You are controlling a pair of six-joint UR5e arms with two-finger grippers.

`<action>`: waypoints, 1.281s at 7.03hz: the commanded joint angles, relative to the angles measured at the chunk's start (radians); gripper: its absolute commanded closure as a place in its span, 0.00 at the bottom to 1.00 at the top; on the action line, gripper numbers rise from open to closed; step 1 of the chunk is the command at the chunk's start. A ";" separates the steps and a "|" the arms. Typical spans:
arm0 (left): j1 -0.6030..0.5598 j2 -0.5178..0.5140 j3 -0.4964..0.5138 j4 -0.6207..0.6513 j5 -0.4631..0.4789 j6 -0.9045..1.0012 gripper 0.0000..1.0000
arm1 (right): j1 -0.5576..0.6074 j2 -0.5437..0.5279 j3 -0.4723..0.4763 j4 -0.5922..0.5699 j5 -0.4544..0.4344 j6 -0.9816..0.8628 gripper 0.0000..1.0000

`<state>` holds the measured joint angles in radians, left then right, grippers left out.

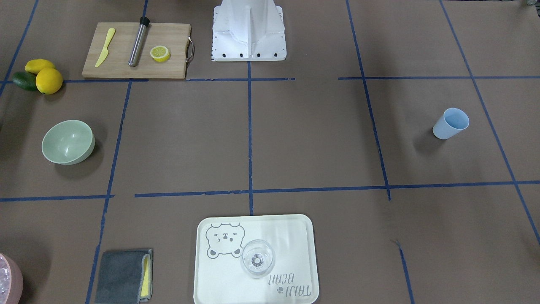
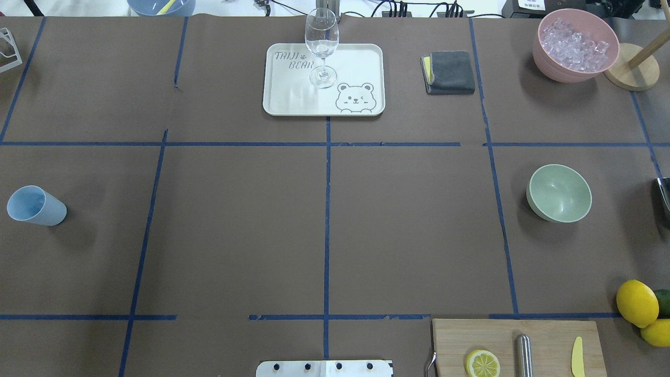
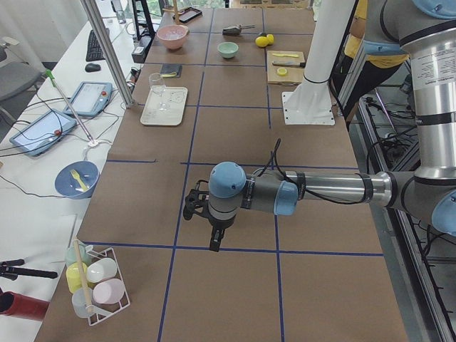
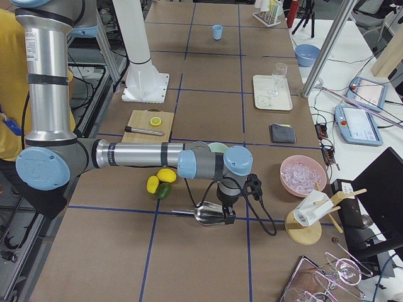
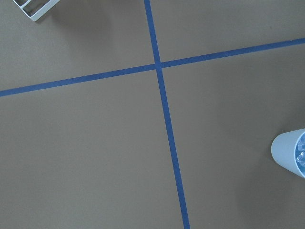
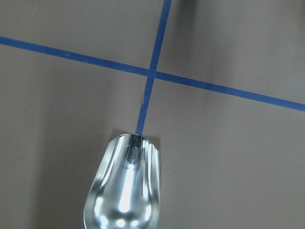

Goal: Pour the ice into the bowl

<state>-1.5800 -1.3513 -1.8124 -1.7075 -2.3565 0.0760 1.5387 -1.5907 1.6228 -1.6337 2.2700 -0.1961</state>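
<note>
Left gripper (image 3: pixel 214 244) hangs pointing down over the brown table (image 2: pixel 235 235), out at the left end. Honestly can't tell if its fingers are apart or closed. The light blue cup (image 5: pixel 290 152) pokes in at the edge of its wrist cam, so it's close by. On the other side, the mint bowl (image 2: pixel 559 192) sits just inboard of the right gripper (image 4: pixel 227 217). That gripper is at a metal scoop (image 6: pixel 124 191) low over the table, and its grip is unclear too. The ice (image 2: pixel 573 42) is piled in the pink bowl (image 2: pixel 549 65), ahead of that gripper and apart from it.
</note>
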 commanded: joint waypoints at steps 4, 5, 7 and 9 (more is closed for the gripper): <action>0.000 -0.023 -0.021 -0.039 0.006 -0.002 0.00 | 0.000 0.000 -0.001 -0.002 0.000 0.004 0.00; 0.005 -0.054 -0.015 -0.053 0.078 -0.010 0.00 | 0.000 -0.002 -0.006 -0.002 0.003 0.006 0.00; 0.005 -0.061 0.007 -0.057 0.088 0.001 0.00 | -0.002 -0.002 0.041 0.029 0.000 0.007 0.00; 0.003 -0.060 0.004 -0.058 0.088 0.002 0.00 | -0.052 -0.005 0.088 0.214 0.005 0.029 0.00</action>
<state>-1.5763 -1.4107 -1.8082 -1.7644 -2.2699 0.0767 1.5218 -1.5946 1.6882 -1.5220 2.2716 -0.1814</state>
